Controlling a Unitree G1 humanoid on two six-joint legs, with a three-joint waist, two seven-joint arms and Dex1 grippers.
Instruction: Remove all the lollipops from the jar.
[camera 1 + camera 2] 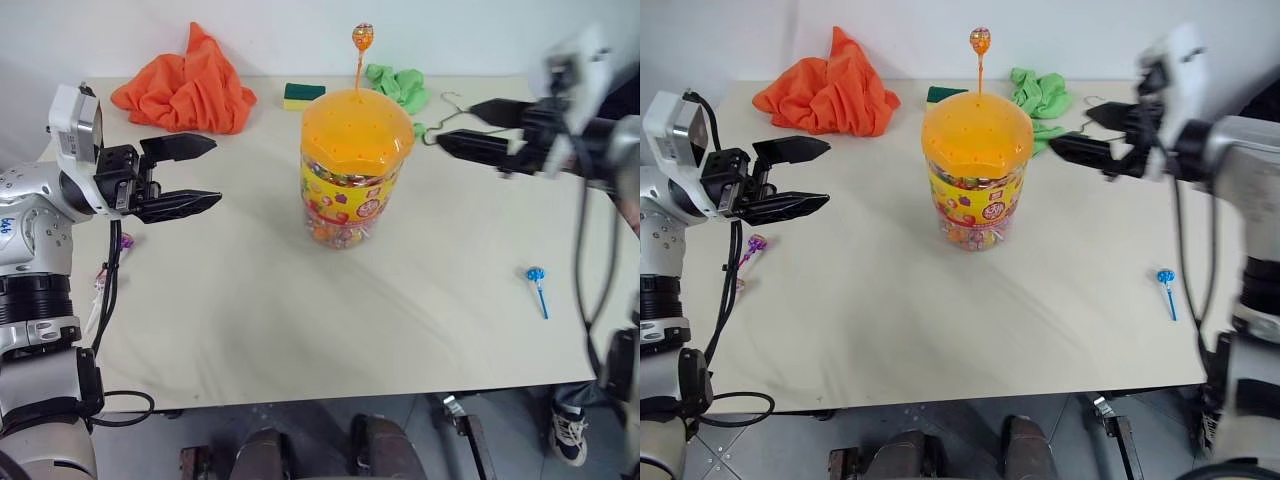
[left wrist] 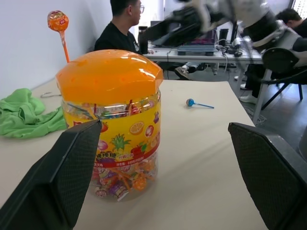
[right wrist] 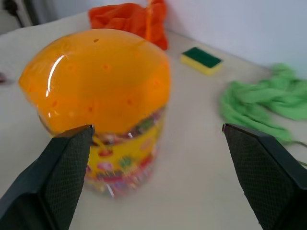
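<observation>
A: Right pincer (image 1: 468, 128) is hanging spread beside the jar (image 1: 352, 165) mid-tabletop (image 1: 250, 300); left pincer (image 1: 196, 175) spread too.

B: Orange lollipop (image 1: 361, 38) is standing in the lid; a clumsy reach risks tipping the jar.

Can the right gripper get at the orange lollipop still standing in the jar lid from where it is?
Probably yes. The right gripper is open, level with the lid's far side, and nothing lies between it and the orange lollipop standing in the jar.
</observation>
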